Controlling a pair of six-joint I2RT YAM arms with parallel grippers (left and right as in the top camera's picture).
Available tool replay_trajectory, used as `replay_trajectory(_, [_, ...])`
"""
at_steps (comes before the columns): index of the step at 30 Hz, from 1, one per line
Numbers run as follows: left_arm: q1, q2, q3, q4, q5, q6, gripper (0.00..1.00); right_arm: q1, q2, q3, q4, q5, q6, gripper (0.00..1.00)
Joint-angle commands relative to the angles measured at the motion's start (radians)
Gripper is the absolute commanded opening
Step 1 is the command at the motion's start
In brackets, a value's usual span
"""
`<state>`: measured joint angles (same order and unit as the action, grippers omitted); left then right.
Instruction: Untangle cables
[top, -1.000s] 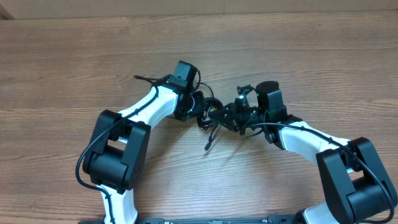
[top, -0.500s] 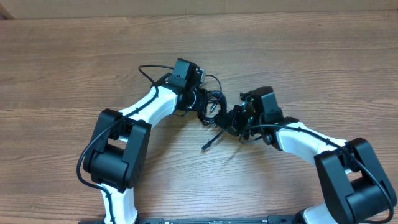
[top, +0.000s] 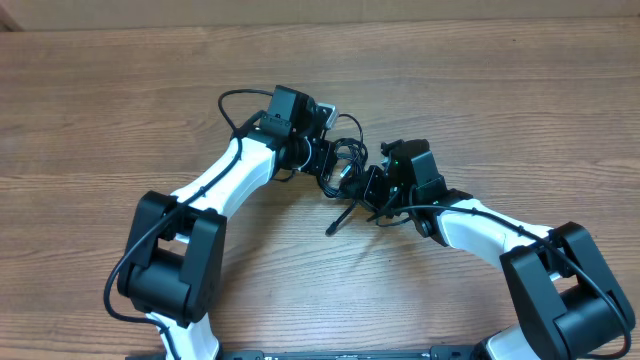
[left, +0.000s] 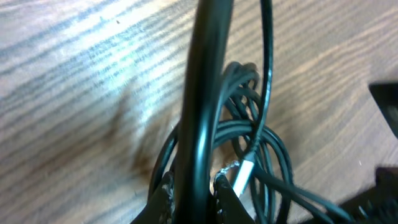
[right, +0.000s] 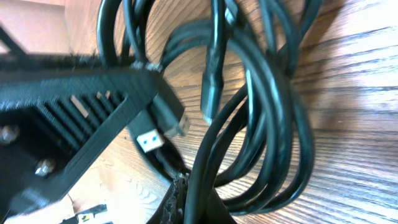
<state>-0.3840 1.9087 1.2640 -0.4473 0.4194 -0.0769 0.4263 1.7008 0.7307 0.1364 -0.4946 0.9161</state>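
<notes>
we see one wooden table (top: 100, 100) and two white-and-black arms on it, the left arm (top: 215, 180) and the right arm (top: 480, 225), bent in toward each other. each ends in one gripper, so two in all: the left gripper (top: 325, 160) and the right gripper (top: 374, 190), near one another and facing.

between the two sets of jaws lies one knot of thin black cables (top: 348, 162); we cannot count the separate cords in it. the knot's long axis runs from upper right to lower left. one stray end (top: 340, 220) sticks out straight below the right jaws, pointing down-left.

the left jaws are pinched together on a single black cord, with the coiled loops (left: 261, 143) just beyond them. the right jaws are likewise clamped on one cord, loops fanning out past them.

we count three plugs: a silver-ended plug (right: 149, 140), a slim dark plug (right: 211, 93) and a pale plug (left: 245, 174).
</notes>
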Motion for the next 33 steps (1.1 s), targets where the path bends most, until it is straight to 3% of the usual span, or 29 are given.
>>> replay_trajectory(1, [-0.009,-0.032,0.001,-0.032,0.080,0.030,0.04,-0.003,-0.005,0.013,0.011,0.067,-0.009,0.04])
replay_trajectory(26, [-0.008,-0.032,0.001,-0.019,0.098,0.079,0.04,-0.003,-0.005,0.013,0.016,0.068,-0.009,0.04])
replay_trajectory(29, [-0.008,-0.032,0.001,-0.019,0.098,0.078,0.04,-0.003,-0.005,0.013,0.016,0.068,-0.009,0.21])
replay_trajectory(33, [-0.008,-0.032,0.001,-0.019,0.098,0.078,0.04,-0.003,-0.005,0.013,0.015,0.068,-0.009,0.23])
